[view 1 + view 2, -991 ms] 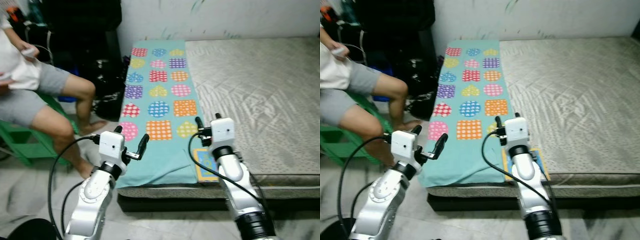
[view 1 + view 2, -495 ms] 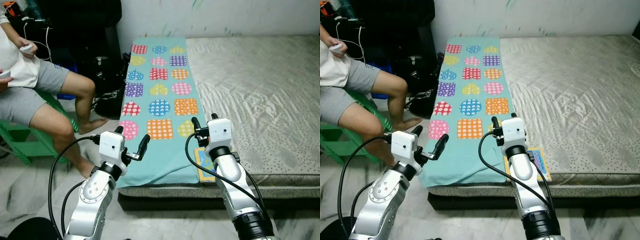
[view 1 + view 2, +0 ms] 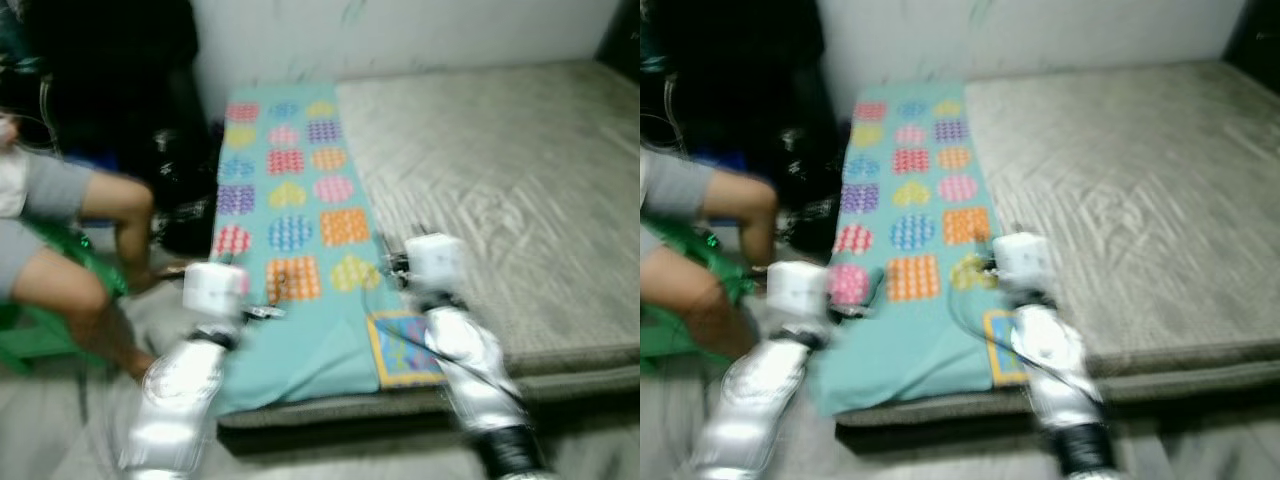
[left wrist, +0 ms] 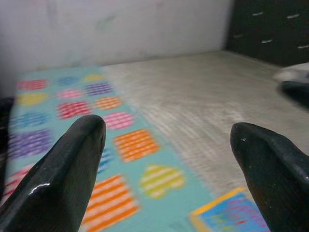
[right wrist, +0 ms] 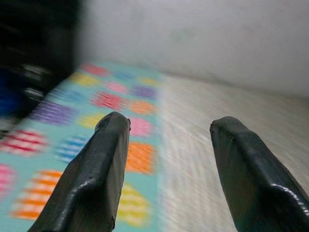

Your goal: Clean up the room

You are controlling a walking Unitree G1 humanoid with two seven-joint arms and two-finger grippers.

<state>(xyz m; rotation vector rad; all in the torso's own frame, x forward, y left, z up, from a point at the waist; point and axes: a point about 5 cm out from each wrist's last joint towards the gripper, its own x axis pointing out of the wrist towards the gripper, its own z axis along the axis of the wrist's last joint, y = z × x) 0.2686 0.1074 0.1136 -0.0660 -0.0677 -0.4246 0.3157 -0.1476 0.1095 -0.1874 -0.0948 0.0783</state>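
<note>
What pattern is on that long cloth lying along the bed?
The cloth is teal with rows of colourful dotted and striped hearts, circles and squares; the left eye view shows it best.

The right gripper (image 5: 166, 159) is seen with its two black fingers (image 5: 91, 179) spread apart and nothing held between them. Beyond them, a blurred teal cloth (image 5: 63, 125) patterned with coloured shapes is laid along one edge of a grey mattress (image 5: 193, 145). A pale wall (image 5: 203, 38) is seen behind the mattress.
</note>
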